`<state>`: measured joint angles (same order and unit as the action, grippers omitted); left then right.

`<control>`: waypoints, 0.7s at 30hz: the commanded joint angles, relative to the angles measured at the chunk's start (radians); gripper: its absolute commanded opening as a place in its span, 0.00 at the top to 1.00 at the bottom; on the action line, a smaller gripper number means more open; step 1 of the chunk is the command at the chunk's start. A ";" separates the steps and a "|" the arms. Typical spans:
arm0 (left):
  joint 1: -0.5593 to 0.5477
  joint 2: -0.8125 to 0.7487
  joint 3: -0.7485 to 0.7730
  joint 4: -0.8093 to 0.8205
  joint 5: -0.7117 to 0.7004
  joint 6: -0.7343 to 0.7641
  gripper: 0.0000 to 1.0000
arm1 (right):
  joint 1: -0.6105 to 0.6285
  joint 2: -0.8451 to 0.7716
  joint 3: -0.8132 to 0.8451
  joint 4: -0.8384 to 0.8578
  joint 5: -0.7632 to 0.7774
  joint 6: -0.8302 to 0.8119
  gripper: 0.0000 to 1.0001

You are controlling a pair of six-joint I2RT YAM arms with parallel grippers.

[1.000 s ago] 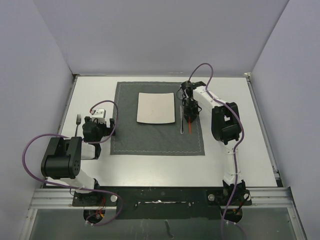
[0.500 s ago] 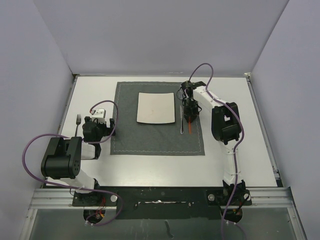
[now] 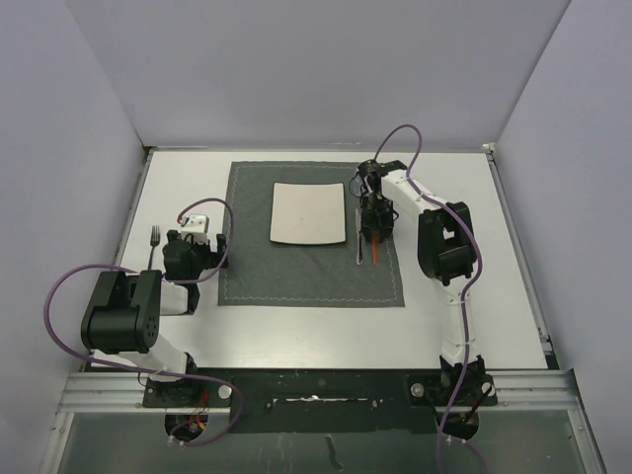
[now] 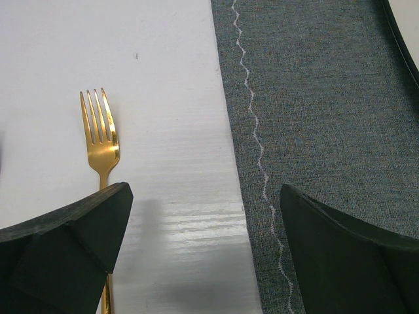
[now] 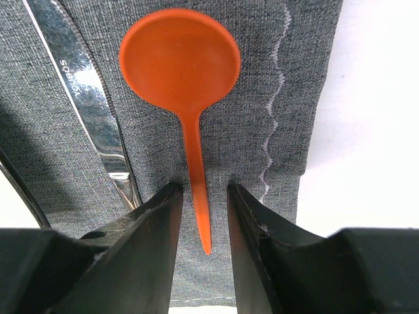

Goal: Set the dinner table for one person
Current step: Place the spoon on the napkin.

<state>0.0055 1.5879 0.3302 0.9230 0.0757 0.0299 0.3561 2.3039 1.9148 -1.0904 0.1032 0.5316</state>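
— What's lying left of the placemat point(image 3: 296, 272)?

— A gold fork point(image 4: 101, 131), resting just beside it on the dinner table point(image 3: 296, 336), which is showing white all round the placemat. The left gripper point(image 4: 204, 196) is hanging over the placemat's left edge, fingers spread wide, holding nothing.

— And on the placemat?

— A white plate point(image 3: 308, 212) is sitting on its far half, with a knife point(image 5: 85, 85) and an orange spoon point(image 5: 180, 55) lying toward its right edge. The right gripper point(image 5: 201, 193) is straddling the spoon's handle — fingers narrow, a sliver of gap on either side.

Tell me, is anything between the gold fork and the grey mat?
No. Only bare white table lies between the gold fork and the grey mat. The left tool hangs open above that strip, one finger covering the fork's handle.
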 commanded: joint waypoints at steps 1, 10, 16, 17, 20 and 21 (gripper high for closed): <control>0.002 0.016 0.026 0.041 -0.002 -0.010 0.02 | 0.009 -0.024 0.039 -0.010 0.024 0.015 0.64; 0.002 0.017 0.026 0.041 -0.002 -0.010 0.02 | 0.009 -0.040 0.071 -0.033 0.062 0.018 0.56; 0.002 0.017 0.026 0.041 -0.003 -0.010 0.02 | 0.010 -0.071 0.095 -0.049 0.114 0.026 0.50; 0.002 0.016 0.026 0.040 -0.002 -0.010 0.02 | 0.011 -0.078 0.098 -0.049 0.121 0.027 0.49; 0.002 0.017 0.026 0.040 -0.002 -0.010 0.02 | 0.009 -0.097 0.105 -0.051 0.137 0.027 0.46; 0.002 0.017 0.026 0.039 -0.002 -0.010 0.02 | 0.008 -0.102 0.105 -0.058 0.147 0.029 0.46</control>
<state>0.0055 1.5879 0.3302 0.9230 0.0757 0.0299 0.3561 2.2978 1.9732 -1.1286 0.1856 0.5415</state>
